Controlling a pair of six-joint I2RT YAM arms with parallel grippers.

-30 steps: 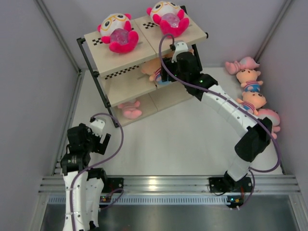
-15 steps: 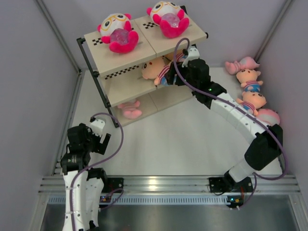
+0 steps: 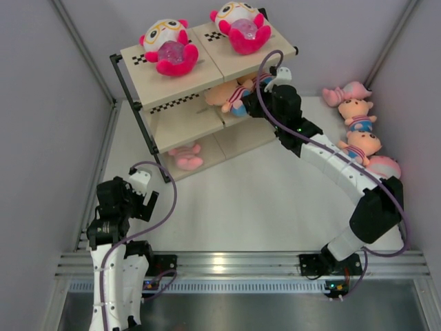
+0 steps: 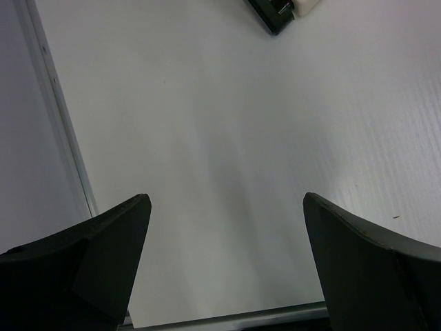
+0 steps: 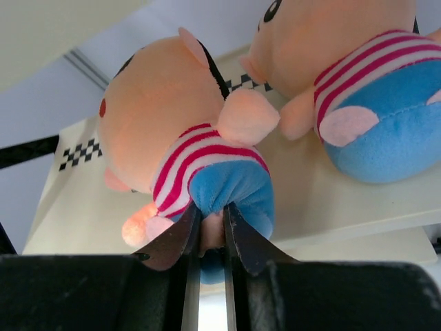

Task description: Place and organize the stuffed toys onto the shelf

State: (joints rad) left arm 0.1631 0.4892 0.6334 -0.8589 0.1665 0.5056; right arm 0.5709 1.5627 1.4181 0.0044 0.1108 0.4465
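Observation:
The shelf (image 3: 207,69) stands at the back left. Two hot-pink stuffed toys (image 3: 169,45) (image 3: 240,26) lie on its top board. A pale pink one (image 3: 186,157) lies on the bottom board. On the middle board, my right gripper (image 3: 252,103) (image 5: 212,210) is shut on the small foot of a peach striped toy (image 3: 227,95) (image 5: 165,138). A second peach toy (image 5: 358,96) lies just beside it on the same board (image 5: 324,200). My left gripper (image 3: 141,200) (image 4: 227,207) hangs open over bare table at the near left, holding nothing.
Several more plush toys lie in a row by the right wall: pale pink (image 3: 348,93), peach (image 3: 358,112), peach (image 3: 362,145), pink (image 3: 386,165). A shelf foot (image 4: 275,14) shows in the left wrist view. Grey walls enclose the table; a metal rail (image 3: 241,262) runs along the near edge.
My right gripper has moved slightly to the right at the middle tier and shut on the peach toy's foot; the toy shifted right with it. The left arm has not moved.

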